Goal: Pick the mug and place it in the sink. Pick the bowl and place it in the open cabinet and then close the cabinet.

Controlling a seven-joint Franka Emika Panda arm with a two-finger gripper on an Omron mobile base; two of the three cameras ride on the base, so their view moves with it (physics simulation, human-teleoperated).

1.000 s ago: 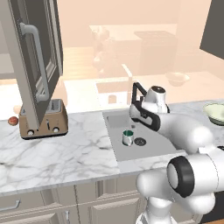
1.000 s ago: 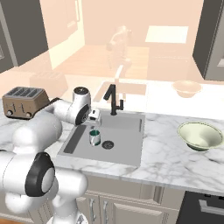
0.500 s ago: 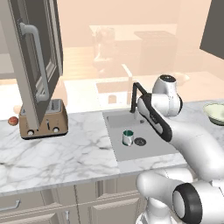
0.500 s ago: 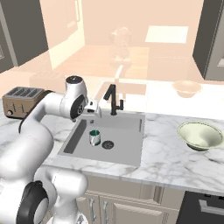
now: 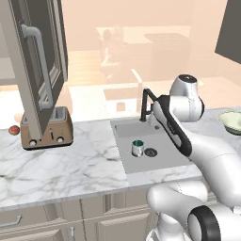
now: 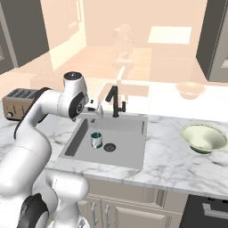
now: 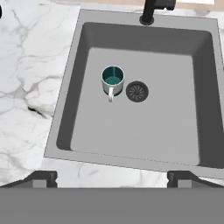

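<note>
— Where is the mug [image 7: 112, 79]?

— It is standing upright in the sink [image 7: 183, 131], just beside the drain. My gripper [image 7: 112, 177] is hanging above the sink, fingers apart and empty.

— Next?

— I am judging the bowl [image 6: 204, 137], on the counter well beyond the sink, needs a rim grasp.

The arm [image 5: 207, 155] is made of smooth, rounded glossy white shells with dark grey rings at the joints and a black band along one link. Two small dark fingertips [image 7: 43, 178] tip the end effector.
</note>
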